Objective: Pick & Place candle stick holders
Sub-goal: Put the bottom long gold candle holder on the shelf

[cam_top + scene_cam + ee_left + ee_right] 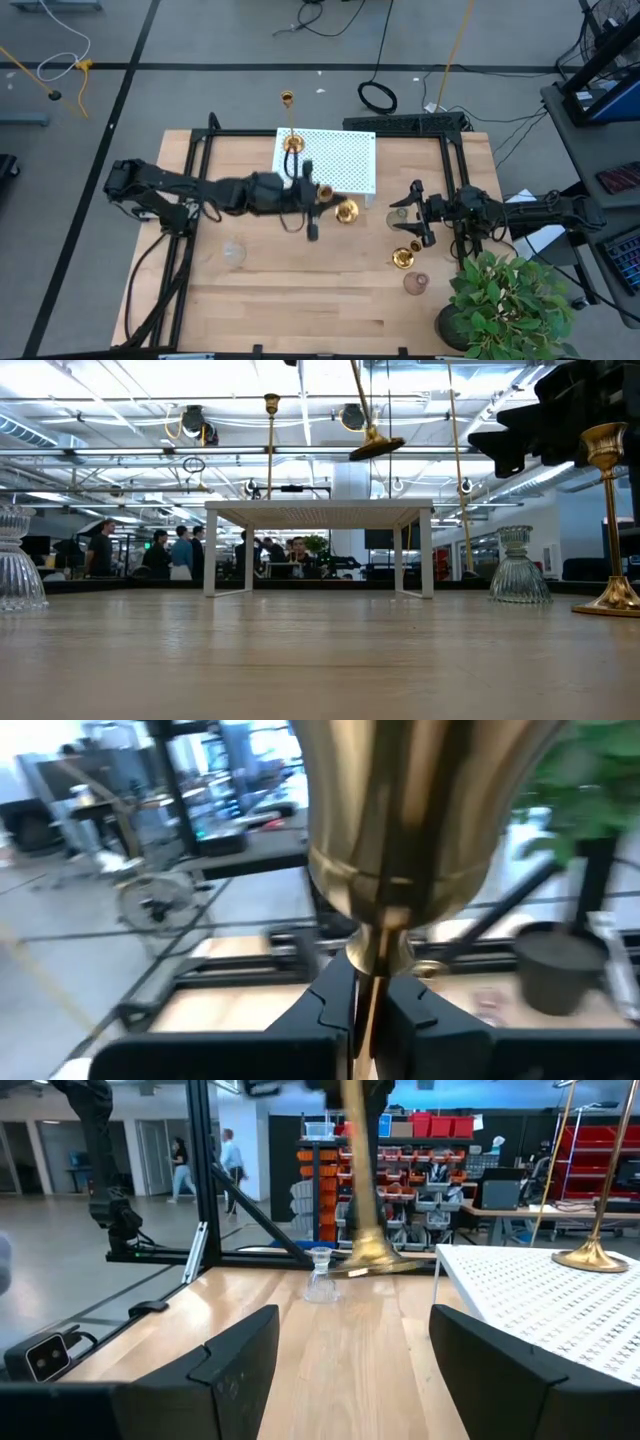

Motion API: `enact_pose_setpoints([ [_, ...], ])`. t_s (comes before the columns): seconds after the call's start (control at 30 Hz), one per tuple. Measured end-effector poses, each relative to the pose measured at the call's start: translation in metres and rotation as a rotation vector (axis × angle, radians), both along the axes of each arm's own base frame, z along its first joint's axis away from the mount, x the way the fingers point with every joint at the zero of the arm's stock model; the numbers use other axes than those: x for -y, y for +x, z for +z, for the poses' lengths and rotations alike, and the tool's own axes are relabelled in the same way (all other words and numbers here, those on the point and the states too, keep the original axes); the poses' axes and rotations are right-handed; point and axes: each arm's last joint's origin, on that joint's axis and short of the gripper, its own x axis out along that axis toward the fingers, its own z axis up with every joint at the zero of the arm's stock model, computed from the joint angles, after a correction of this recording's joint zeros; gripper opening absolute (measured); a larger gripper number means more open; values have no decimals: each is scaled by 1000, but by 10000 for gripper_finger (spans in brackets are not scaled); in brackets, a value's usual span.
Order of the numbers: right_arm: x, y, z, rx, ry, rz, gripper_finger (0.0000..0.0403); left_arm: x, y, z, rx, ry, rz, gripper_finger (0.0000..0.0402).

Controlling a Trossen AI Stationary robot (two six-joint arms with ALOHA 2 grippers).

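Note:
One gold candle stick holder (290, 125) stands by its base on the white perforated stand (340, 165); it also shows in the low view (271, 450). My left gripper (312, 205) is shut on a second one (372, 430), held in the air beside the stand's near edge; its base (346, 211) shows gold from above. A third holder (403, 257) stands on the table by its base, also in the low view (610, 520). My right gripper (350, 1370) is open and empty at the right, facing the held holder (362, 1200). My left gripper pinches the holder's thin stem (368, 1010) between its two fingers (330, 1010), just below the cup. The holder is lifted clear of the table and the stand, and tilted, with its base (377, 446) lowermost.
Clear glass holders stand on the table at the near left (234, 252), near right (415, 283) and by my right gripper (398, 213). A potted plant (510, 300) fills the near right corner. People stand in the room beyond the table (180, 550).

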Motion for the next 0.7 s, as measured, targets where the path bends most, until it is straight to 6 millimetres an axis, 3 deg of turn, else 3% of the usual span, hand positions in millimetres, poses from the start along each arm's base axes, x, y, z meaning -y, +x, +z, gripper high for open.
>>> enact_pose_setpoints([
  [0.17, 0, 0, 0, -2, 0, 0, 251, -31, 2, 12, 11, -6, 92, 11],
  [0.4, 0, 0, 0, -4, 0, 0, 251, -79, -1, 11, 9, -37, 285, 9],
  [0.7, 0, 0, 0, -4, 0, 0, 251, -111, -6, 5, -30, -54, 434, 10],
])
